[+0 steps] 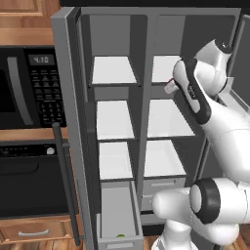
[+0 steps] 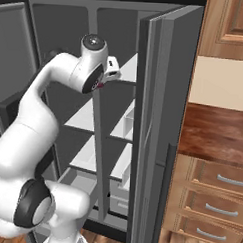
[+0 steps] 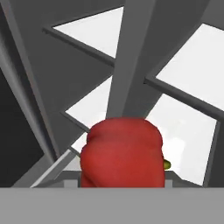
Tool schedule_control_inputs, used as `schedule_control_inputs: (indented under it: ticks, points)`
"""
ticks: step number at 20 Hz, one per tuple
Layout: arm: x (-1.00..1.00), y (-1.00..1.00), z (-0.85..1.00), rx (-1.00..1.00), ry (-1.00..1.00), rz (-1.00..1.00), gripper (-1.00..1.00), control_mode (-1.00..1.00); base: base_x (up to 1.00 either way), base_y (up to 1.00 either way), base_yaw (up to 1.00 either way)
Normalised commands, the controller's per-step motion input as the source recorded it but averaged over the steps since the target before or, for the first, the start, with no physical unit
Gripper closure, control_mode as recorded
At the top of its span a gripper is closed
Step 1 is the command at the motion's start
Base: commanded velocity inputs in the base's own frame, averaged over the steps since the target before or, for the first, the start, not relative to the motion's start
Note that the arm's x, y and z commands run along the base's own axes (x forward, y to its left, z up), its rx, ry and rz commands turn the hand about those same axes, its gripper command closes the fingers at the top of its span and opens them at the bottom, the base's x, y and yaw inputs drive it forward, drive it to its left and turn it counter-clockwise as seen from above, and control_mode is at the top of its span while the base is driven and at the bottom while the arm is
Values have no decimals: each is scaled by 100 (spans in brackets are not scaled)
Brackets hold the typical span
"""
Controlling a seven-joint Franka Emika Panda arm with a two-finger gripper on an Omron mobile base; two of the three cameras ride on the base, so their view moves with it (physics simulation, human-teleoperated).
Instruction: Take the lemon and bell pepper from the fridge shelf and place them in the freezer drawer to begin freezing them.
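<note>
Pepper [image 3: 121, 152] sits right up against the hand cam, jaws nearly closed round it, gripping it. Gripper [image 1: 169, 87] is up by the top shelf [image 1: 163, 68] of the wider fridge column, pepper off the board. Freezer drawer [image 1: 118, 215] pulled out at bottom left, well below; small yellow-green bit, prob. the lemon [image 1: 120, 236], near its front. Centre divider [image 1: 145, 141] stands between the columns.

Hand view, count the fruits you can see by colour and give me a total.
Red: 1, the glossy red bell pepper, close in front of the camera.
Yellow: 0, the small yellow-green bit showing past the pepper's edge is its stem.
Total: 1
</note>
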Motion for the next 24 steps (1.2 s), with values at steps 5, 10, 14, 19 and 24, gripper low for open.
schedule_control_inputs:
  ticks: [5,10,14,19,24]
  points:
    - [-86,45,-56,0,27,-8,100,-100,0,0,0]
    - [-60,15,-36,3,12,-1,100,100,-40,14,-2]
    - [0,0,0,0,0,0,100,100,-100,33,-3]
    - [0,0,0,0,0,0,100,100,-75,36,-2]
    - [0,0,0,0,0,0,100,100,-15,38,0]
